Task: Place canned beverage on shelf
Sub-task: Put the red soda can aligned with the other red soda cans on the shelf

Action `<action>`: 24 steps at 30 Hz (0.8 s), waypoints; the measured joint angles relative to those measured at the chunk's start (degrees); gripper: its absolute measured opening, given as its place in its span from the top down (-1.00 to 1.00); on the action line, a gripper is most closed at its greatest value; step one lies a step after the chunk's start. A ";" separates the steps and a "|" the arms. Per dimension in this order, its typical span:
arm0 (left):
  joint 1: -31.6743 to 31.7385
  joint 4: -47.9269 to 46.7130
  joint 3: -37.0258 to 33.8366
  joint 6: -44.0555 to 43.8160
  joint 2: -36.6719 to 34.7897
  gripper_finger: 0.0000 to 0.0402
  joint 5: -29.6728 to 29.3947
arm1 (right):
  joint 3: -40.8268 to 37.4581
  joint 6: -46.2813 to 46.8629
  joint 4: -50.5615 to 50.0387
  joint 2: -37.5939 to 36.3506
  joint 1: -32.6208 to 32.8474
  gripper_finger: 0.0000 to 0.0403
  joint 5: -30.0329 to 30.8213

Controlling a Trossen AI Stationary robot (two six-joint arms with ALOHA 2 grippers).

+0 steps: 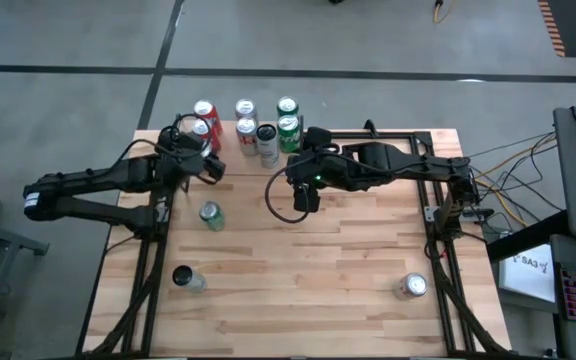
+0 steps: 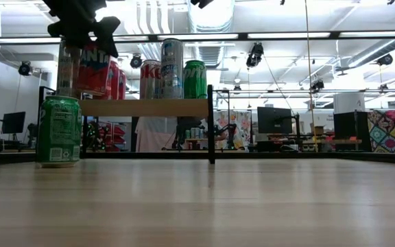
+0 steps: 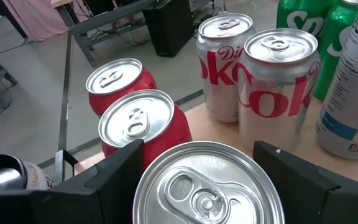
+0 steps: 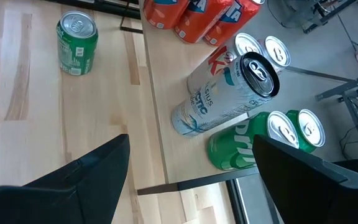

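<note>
The shelf stands at the table's far edge and carries two red cans, two silver cola cans, green cans and a tall white can. At the shelf's left end, my left gripper is shut on another can, of which mostly the silver top shows. My right gripper hangs open over the table in front of the shelf, with nothing between its fingers. My left gripper pinches the can between its two fingers, at opposite sides of the wall just under the top rim. The fingers come from the table's left side, slanting slightly down. The can is upright, its bottom level with the shelf board; whether it stands on the board I cannot tell.
A green can stands on the table in front of the shelf's left part. A dark-topped can stands near the left front and a silver can near the right front. Black frame rails run along both table sides.
</note>
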 joint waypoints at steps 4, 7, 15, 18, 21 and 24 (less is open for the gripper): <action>0.17 0.99 0.00 0.00 0.06 -0.35 0.03 | 0.00 -0.02 -0.02 0.00 0.00 -0.62 0.00; 0.19 1.45 -0.12 0.00 0.06 -0.35 0.00 | 0.00 -0.02 -0.04 0.00 0.00 -0.62 0.00; 0.19 3.05 -1.18 -1.02 0.15 -0.35 1.25 | 0.00 0.00 -0.13 0.00 0.00 -0.62 -0.02; 0.19 3.73 -1.65 -1.65 0.15 -0.35 1.46 | 0.00 0.12 -0.39 0.00 0.00 -0.62 -0.02; 0.19 4.51 -1.91 -1.87 0.08 -0.35 1.43 | -0.01 0.43 -0.91 0.00 0.00 -0.62 0.00; 0.19 5.31 -2.35 -1.97 0.08 -0.35 1.29 | -0.02 0.66 -1.39 0.00 0.02 -0.62 -0.01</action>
